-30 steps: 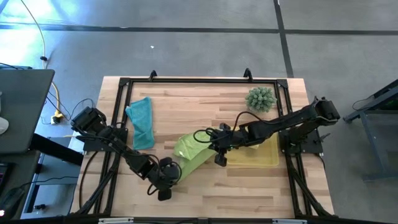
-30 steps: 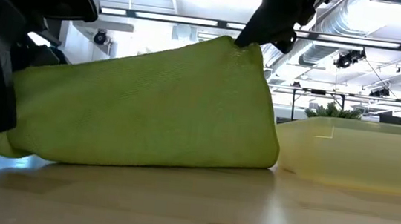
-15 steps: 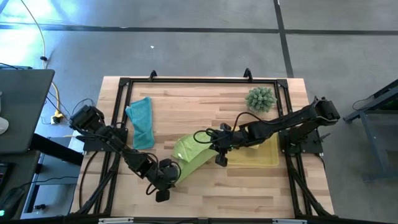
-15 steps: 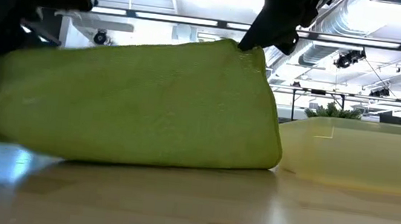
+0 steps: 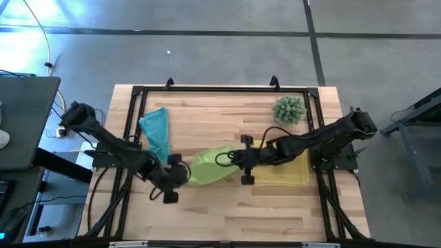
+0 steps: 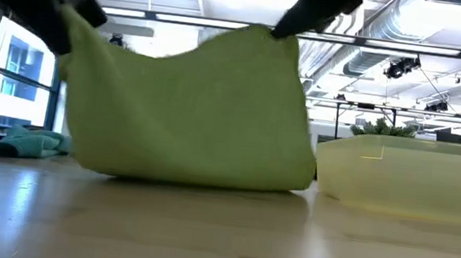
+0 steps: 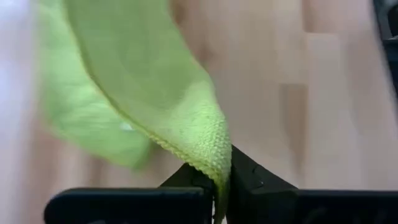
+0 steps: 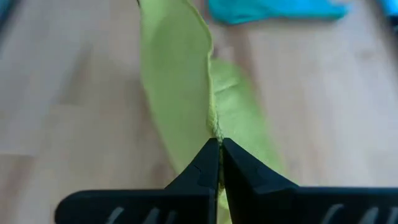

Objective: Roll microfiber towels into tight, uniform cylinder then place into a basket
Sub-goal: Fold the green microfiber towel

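Observation:
The lime green towel is held up between my two grippers, and its lower fold rests on the table. My left gripper is shut on its left corner. My right gripper is shut on its right corner. The teal towel lies crumpled at the far left of the table. The translucent yellow basket stands on the table right of the green towel. I cannot make out the yellow towel. My left gripper pinches the green towel's edge at its left upper corner between its two fingers. That corner is lifted, and the cloth hangs below it, slack, down to the table. My right gripper pinches the green towel's edge at its right upper corner between its two fingers, coming from above. That corner is lifted, and the cloth hangs below it with its bottom on the table.
A spiky green ball-shaped plant stands at the far right, behind the basket. A black frame runs around the table's edge. Bare wood lies along the near side.
My left gripper has gone up and toward the table's far-left, carrying the towel's left corner with it. That corner has risen to about the height of the right one. The towel now hangs more upright and narrower; its bottom stays on the table.

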{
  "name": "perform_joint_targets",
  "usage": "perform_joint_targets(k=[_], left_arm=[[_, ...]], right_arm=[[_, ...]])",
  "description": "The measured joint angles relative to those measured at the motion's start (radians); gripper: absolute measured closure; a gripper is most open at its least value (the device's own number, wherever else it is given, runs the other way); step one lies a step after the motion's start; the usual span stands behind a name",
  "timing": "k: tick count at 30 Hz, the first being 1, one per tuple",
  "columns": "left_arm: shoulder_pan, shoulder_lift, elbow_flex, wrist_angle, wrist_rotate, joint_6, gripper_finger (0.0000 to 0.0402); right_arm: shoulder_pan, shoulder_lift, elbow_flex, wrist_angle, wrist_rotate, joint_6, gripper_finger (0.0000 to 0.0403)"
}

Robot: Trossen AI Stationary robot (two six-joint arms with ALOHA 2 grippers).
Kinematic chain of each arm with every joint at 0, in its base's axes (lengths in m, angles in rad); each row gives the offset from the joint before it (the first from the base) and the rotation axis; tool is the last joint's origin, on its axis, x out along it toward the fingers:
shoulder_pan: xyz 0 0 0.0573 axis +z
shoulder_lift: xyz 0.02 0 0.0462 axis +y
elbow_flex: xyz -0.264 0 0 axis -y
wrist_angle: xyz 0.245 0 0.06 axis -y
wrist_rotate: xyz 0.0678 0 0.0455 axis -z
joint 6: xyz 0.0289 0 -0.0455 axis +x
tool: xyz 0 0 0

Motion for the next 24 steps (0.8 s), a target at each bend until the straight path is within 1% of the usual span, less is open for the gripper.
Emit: perform_joint_targets(k=[5, 7, 9, 11, 14, 16, 17, 18, 19, 20, 21, 22, 23, 24], left_arm=[[0.066, -0.114, 0.016, -0.178, -0.102, 0.113, 0.04], [0.093, -0.132, 0.055, -0.286, -0.176, 0.162, 0.04], [0.119, -0.133, 0.11, -0.39, -0.276, 0.22, 0.04], [0.143, -0.128, 0.171, -0.485, -0.383, 0.287, 0.04], [0.177, -0.111, 0.261, -0.56, -0.536, 0.391, 0.04], [0.2, -0.106, 0.311, -0.57, -0.632, 0.434, 0.0401], [0.21, -0.104, 0.327, -0.566, -0.661, 0.443, 0.0401], [0.221, -0.103, 0.339, -0.573, -0.661, 0.442, 0.0401], [0.23, -0.103, 0.353, -0.578, -0.618, 0.431, 0.0401], [0.237, -0.103, 0.368, -0.572, -0.535, 0.414, 0.0401], [0.242, -0.104, 0.377, -0.568, -0.428, 0.404, 0.0401], [0.245, -0.104, 0.381, -0.571, -0.323, 0.402, 0.0401], [0.245, -0.103, 0.382, -0.576, -0.243, 0.412, 0.0401], [0.241, -0.101, 0.382, -0.582, -0.218, 0.432, 0.0401]], right_arm=[[-0.007, 0.0, 0.097, -0.078, 0.245, -0.169, 0.0403], [-0.015, 0.0, 0.138, -0.121, 0.351, -0.229, 0.0403], [-0.028, 0.0, 0.181, -0.149, 0.426, -0.29, 0.0403], [-0.042, -0.001, 0.219, -0.152, 0.472, -0.345, 0.0403], [-0.073, -0.001, 0.268, -0.156, 0.518, -0.393, 0.0403], [-0.102, -0.001, 0.289, -0.153, 0.544, -0.402, 0.0403], [-0.116, -0.001, 0.294, -0.157, 0.559, -0.388, 0.0403], [-0.131, -0.001, 0.296, -0.166, 0.562, -0.348, 0.0403], [-0.145, -0.001, 0.297, -0.175, 0.527, -0.284, 0.0403], [-0.156, -0.001, 0.297, -0.19, 0.438, -0.211, 0.0403], [-0.165, -0.001, 0.297, -0.209, 0.317, -0.147, 0.0403], [-0.171, -0.001, 0.296, -0.224, 0.197, -0.117, 0.0403], [-0.174, 0.0, 0.293, -0.235, 0.115, -0.112, 0.0403], [-0.175, 0.001, 0.291, -0.249, 0.095, -0.123, 0.0403]])
